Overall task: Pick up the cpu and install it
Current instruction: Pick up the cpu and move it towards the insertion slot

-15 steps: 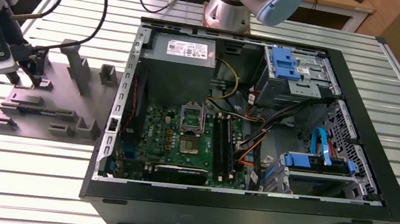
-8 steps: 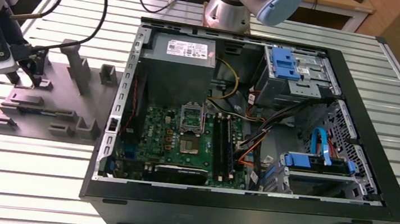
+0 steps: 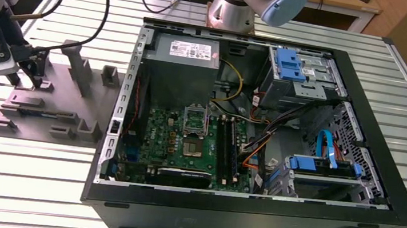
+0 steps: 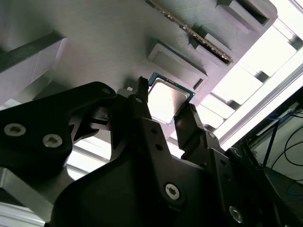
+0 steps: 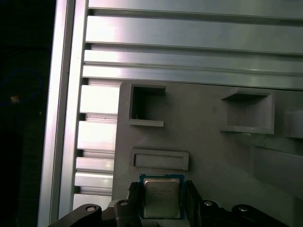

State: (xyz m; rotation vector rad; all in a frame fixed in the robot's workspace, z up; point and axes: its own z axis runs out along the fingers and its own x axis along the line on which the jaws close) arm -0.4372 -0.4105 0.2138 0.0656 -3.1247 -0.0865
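Cpu [image 5: 161, 197] sat between the two black fingers [image 5: 135, 191] of your gripper [image 5: 162, 189] in the first wrist view, silvery top facing the camera and its thin rim showing along the edges. In the second wrist view the cpu [image 4: 166, 100] again lay in the gap of the gripper [image 4: 165, 101], with one finger [image 4: 142, 109] against one edge and the other finger against the opposite edge. From that you could read the pincer as clamped on the chip. Whether the chip was clear of the surface under it, you could not tell.

Under the chip lay the grey fixture tray [image 5: 213, 156], and a low raised rectangular block [image 5: 160, 160] stood just beside the chip. A long thin board [image 4: 189, 28] with a row of contacts rested in the tray further off.

In the exterior view your gripper [image 3: 27, 77] stood low over the grey fixture tray [image 3: 58, 114] at the exterior view's left, on the slatted metal table [image 3: 28, 174]. The open computer case [image 3: 252, 223] lay beside the tray towards the exterior view's right. Inside it you could see the green motherboard [image 3: 185, 140], well apart from the gripper.
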